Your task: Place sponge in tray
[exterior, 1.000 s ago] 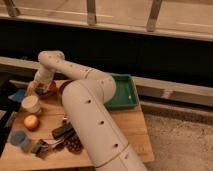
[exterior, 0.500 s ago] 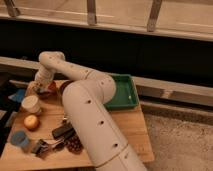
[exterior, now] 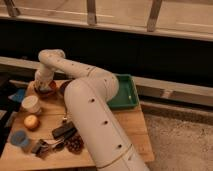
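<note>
**Gripper** [exterior: 44,88]: held low over the far-left corner of the tabletop [exterior: 127,131], at the end of the white arm [exterior: 90,107], which is bent back across the tabletop from the near right. The gripper is shut; whether it is holding anything cannot be told.

**Change noted:** against both earlier frames, the gripper has closed, with little else changed. The gripper is found at the same corner and at about the same height, and the arm's bend is matched. No item is seen to be shifted. This is judged to be the moment just after the gripper's closing at the pick point, with no carry yet begun.

**Sponge:** not identified with certainty. The likeliest candidate is a flat blue item [exterior: 18,94] at the left edge, just beside the gripper and lying off the tabletop. A dark reddish object [exterior: 50,92] is touched or nearly touched by the gripper.

**Green tray** [exterior: 131,95]: at the far right, well apart from the gripper, partly hidden by the arm. No sponge is seen in its visible part, so the task is judged to be at an early stage.

**Other items, unmoved:** white cup [exterior: 31,103], orange fruit [exterior: 31,122], blue cup [exterior: 19,138], black object [exterior: 64,130], brown pinecone-like object [exterior: 75,144].
</note>
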### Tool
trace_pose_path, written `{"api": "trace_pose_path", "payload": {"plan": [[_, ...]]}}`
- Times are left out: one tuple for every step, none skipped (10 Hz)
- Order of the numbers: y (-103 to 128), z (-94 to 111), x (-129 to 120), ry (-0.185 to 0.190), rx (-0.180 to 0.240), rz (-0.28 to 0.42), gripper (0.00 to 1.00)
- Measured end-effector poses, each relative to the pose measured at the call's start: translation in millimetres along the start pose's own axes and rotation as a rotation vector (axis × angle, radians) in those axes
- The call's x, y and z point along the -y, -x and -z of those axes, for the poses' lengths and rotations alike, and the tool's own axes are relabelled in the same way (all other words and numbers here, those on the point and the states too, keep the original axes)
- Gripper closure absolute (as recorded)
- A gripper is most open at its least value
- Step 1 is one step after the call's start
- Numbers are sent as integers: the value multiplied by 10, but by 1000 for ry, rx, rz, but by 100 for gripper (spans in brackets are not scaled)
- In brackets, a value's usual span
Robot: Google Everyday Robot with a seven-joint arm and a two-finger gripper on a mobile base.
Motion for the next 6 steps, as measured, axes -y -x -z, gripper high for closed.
{"api": "trace_pose_path", "payload": {"plan": [[4,152,-92,2,29,19,100],[-3,305,-170,6,59,33,100],[0,427,-202,9,84,39,100],[8,650,-218,13,130,43,100],[7,869,-185,9,174,43,100],[12,1081,-128,2,212,37,100]]}}
